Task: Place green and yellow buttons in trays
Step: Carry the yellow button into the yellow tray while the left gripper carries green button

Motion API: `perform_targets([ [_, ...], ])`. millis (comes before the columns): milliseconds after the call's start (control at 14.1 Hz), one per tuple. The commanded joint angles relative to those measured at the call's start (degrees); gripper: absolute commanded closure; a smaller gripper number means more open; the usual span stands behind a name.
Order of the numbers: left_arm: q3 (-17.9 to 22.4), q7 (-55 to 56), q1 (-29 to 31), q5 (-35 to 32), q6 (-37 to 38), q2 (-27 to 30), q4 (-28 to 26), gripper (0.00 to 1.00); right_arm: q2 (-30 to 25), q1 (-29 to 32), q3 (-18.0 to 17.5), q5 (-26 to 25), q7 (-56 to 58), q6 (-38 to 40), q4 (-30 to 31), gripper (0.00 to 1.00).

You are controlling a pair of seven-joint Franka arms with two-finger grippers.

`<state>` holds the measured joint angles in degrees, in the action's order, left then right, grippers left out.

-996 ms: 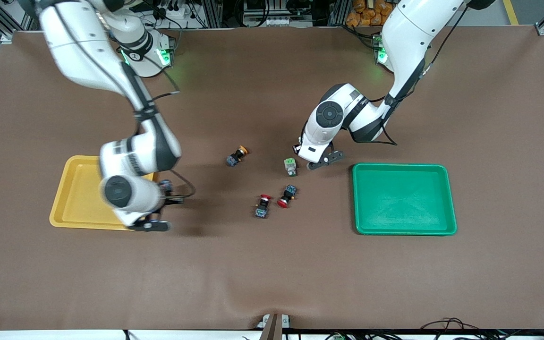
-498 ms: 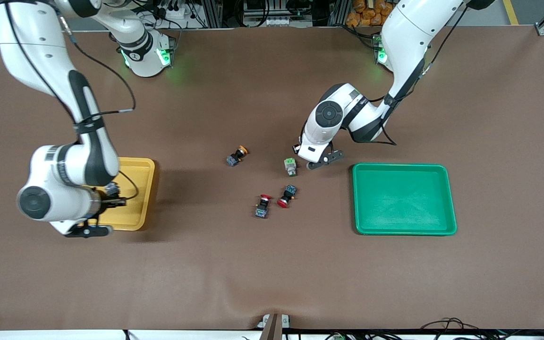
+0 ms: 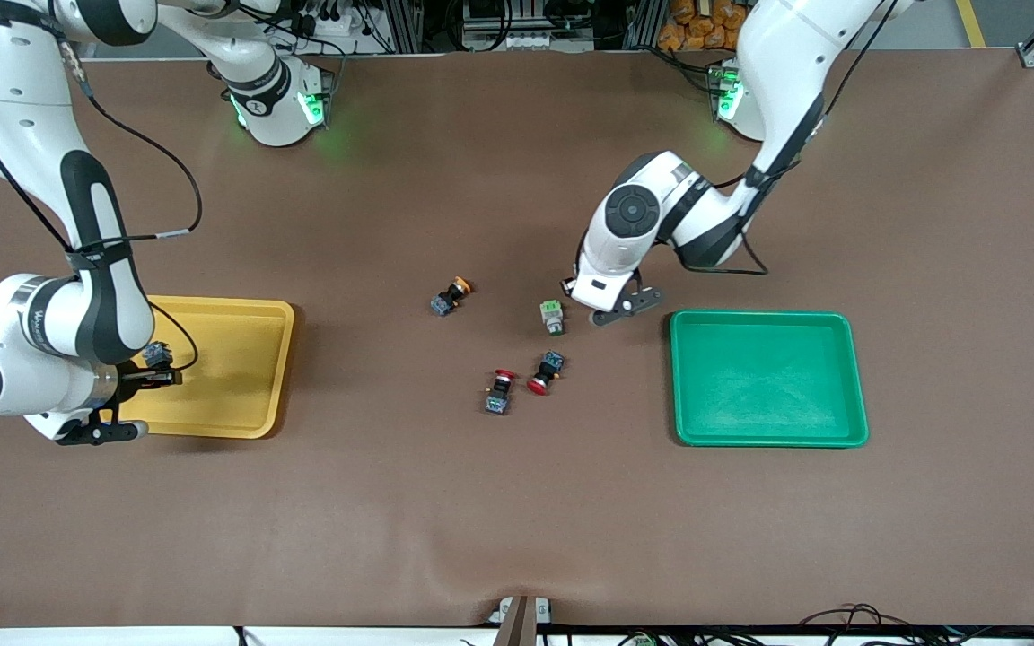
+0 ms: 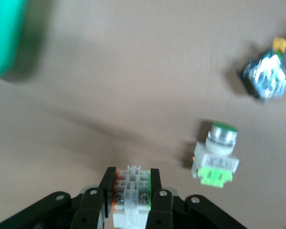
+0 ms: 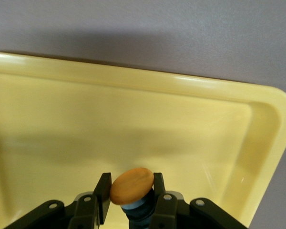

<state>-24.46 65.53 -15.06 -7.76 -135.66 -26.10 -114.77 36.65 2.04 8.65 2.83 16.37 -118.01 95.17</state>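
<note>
Right arm comes in from the base at upper left of the front frame, elbows out past the frame's left edge, and hangs its wrist over the outer end of the yellow tray (image 3: pixel 239 368). Right end effector (image 5: pixel 131 193) is clamped on an orange-capped button (image 5: pixel 132 185); I get that from the right wrist view, where the cap sits between the two fingers above the tray floor. In the front view the fingers and the button's blue-grey block show beyond the wrist housing.

Left arm drops from its base at upper right of the front frame, folds at the elbow, and points its wrist down at the bench (image 3: pixel 517 520) mid-frame, just short of the green tray (image 3: pixel 768 435). Left end effector (image 4: pixel 132 191) is closed on a whitish-grey switch block (image 4: pixel 131 188); the left wrist view shows the fingers pinching its sides, which the front view conceals.

A second green button (image 3: pixel 552 315), whitish block with a green cap, lies on the bench just beside the left end effector, outside the green tray. A second orange-capped button (image 3: pixel 451 296) lies toward the middle of the frame, well apart from the yellow tray. Two red-capped buttons (image 3: pixel 500 392) (image 3: pixel 546 371) lie lower in the front frame, near each other.
</note>
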Motion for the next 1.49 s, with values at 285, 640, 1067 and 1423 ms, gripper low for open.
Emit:
perform_targets([
  [285, -0.07, -15.06, 12.84, -1.38, 3.39, 4.21, 1.65, 1.00, 1.85, 3.24, -1.18, 2.88, 3.93, -2.14, 1.86, 0.41],
  [640, 0.02, -28.86, 24.01, -1.64, 3.39, 1.41, 4.20, 1.00, 0.97, 2.36, -1.18, 2.89, 3.84, -0.39, 1.07, 0.00],
  [1067, 0.02, -30.90, 32.19, -17.09, 2.86, -8.08, 9.03, 1.00, -2.28, -0.71, -1.45, 4.99, -3.50, 14.02, -4.64, 0.00],
  [1423, 0.02, -30.90, 33.16, -18.78, 2.77, -9.24, 9.74, 0.00, -5.36, -9.84, -1.53, 6.13, -23.55, 18.43, -4.38, 0.00],
])
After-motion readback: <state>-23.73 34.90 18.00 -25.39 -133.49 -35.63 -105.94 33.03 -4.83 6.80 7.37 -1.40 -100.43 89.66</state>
